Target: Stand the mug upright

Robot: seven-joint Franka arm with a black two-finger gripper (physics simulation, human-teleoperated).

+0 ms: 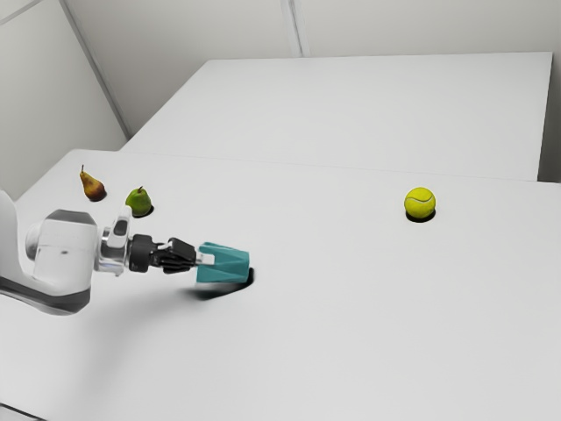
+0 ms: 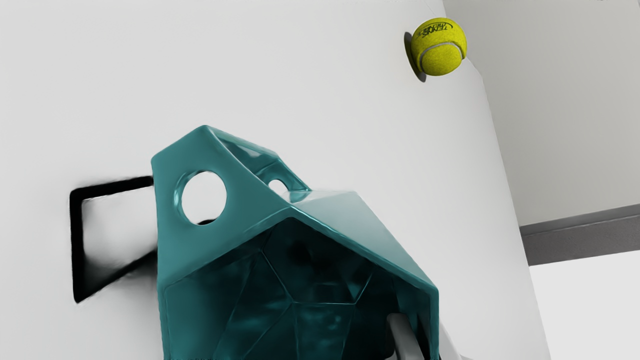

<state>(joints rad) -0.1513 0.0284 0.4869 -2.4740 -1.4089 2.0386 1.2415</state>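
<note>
In the exterior view, my gripper (image 1: 203, 260) reaches from the left to the open end of the teal mug (image 1: 224, 264), which lies sideways with its base toward the exterior view's right. A dark shadow is below it. The wrist view looks into the faceted mug (image 2: 215, 250), its mouth facing my hand and its handle with a round hole standing out at one side. There, my gripper (image 2: 431, 332) straddles the mug's side wall, one finger inside the mouth and the other outside, shut on that wall. The mug's shadow is set apart from its body, so it seems raised off the table.
A yellow tennis ball (image 1: 420, 203) rests on the white table (image 1: 351, 351) toward the exterior view's right. A green pear (image 1: 138, 201) and a brownish pear (image 1: 92, 186) are beyond the arm at the left. The tennis ball (image 2: 439, 47) shows past the mug near the table's edge.
</note>
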